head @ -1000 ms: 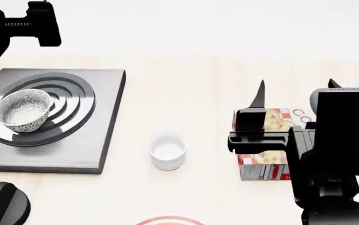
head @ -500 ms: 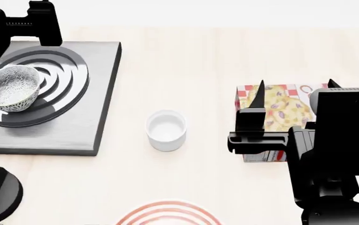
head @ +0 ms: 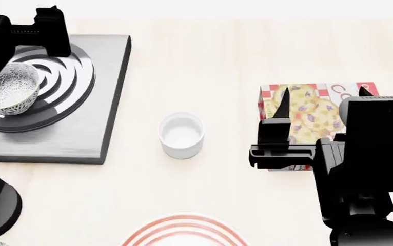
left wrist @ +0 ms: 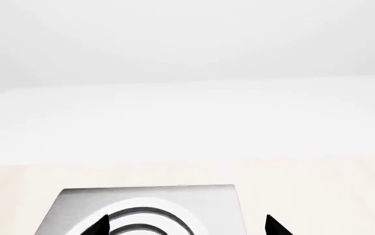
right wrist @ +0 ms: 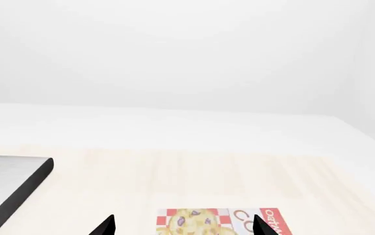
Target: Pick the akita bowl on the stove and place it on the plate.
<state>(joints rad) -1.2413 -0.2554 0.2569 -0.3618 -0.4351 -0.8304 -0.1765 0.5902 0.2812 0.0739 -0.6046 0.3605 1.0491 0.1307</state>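
Presently the bowl (head: 10,92) is seen at the upper left of the head view, on the stove (head: 107,102) burner, partly hidden by the left gripper (head: 18,31), whose tips (left wrist: 184,226) are spread wide. The bowl is judged stiff, light, glazed and slippery; its rim should be pinched. The right gripper (head: 323,105) is also held wide, empty, over a box (head: 306,110). Only the head view shows the bowl, a cup (head: 181,135) and the plate (head: 182,230) at bottom centre.

Can't see the whole red-ringed white plate (head: 181,231), chopped by the head view's bottom edge. Speckled grey-black akita bowl (head: 10,92) partly hidden behind the black left arm. Only fingertips (left wrist: 101,225) showing, left wrist view.
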